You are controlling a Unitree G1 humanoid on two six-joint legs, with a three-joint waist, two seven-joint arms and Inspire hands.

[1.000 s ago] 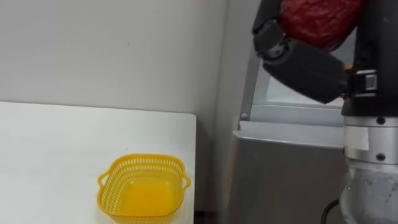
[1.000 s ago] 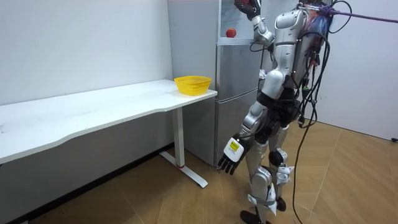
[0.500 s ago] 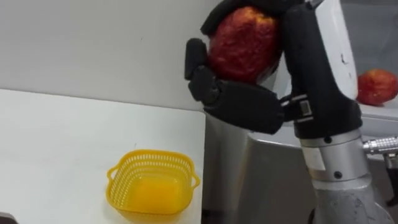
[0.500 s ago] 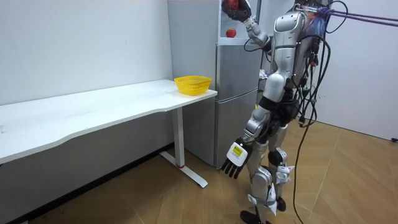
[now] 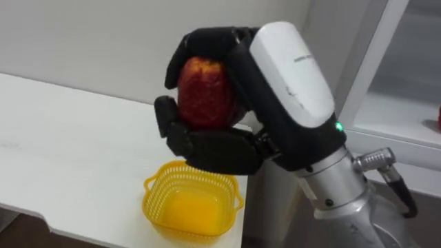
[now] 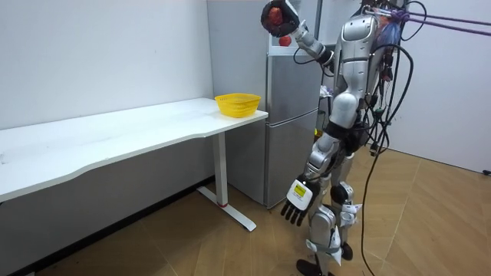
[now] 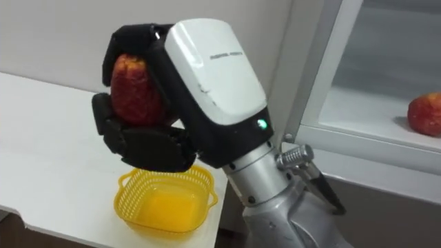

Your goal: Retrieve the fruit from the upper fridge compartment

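Note:
A red fruit (image 5: 203, 93) sits in my right hand (image 5: 279, 83), whose dark fingers curl round it from above and below. The hand is held high, up and to the left of the open upper fridge (image 7: 372, 117), and in the eye views it shows above the yellow basket (image 5: 153, 193). The basket stands at the near corner of the white table (image 5: 62, 151), next to the fridge. A second red fruit (image 7: 425, 114) lies on the fridge shelf. In the room view my left hand (image 6: 295, 203) hangs at my side with relaxed fingers.
The grey lower fridge body (image 6: 295, 115) stands right beside the table's end (image 6: 245, 119). A plain wall runs behind the long table. In the room view I stand on the wood floor in front of the fridge.
My right hand has carried the red fruit out of the fridge and leftward, towards the table corner and the basket. The eye views have turned left with it.

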